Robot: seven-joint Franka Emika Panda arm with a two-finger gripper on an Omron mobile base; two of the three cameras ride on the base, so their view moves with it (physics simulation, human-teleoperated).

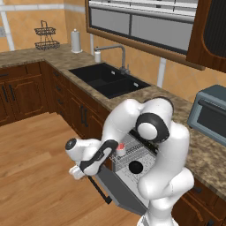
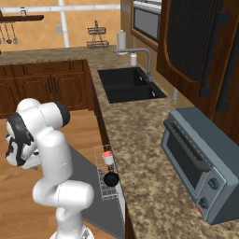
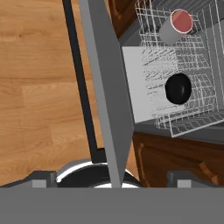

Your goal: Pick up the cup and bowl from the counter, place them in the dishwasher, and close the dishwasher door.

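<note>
Simulated kitchen with warm plank wood floor [image 1: 31,176] and speckled brown granite tabletop [image 2: 144,177] with a rounded edge over dark reddish-brown cabinets. Black double sink [image 1: 108,80] set into the granite, grey toaster oven [image 2: 200,163] standing further along toward the robot's right. Wide bare floor in front of the cabinets, leaving open room beside the appliance.

Built-in dishwasher [image 1: 132,170] under the tabletop, its white wire rack [image 3: 183,87] drawn out. Flat grey drop-down door [image 3: 107,96] partly raised, seen almost edge-on from the hand camera, long black bar handle [image 3: 81,87] running along its outer face over the floor side. Door's free edge close beneath the hand in the left base view.

Small short cylindrical cup [image 3: 176,25], white-grey outside with salmon-red inside, standing upright in the rack toward its far end. Small shallow round all-black bowl [image 3: 178,89] in the same rack, apart from the cup, nearer the rack's front edge.

Gripper [image 1: 77,173] low at the door's outer edge near the handle; fingers spread wide open, not gripping anything.
</note>
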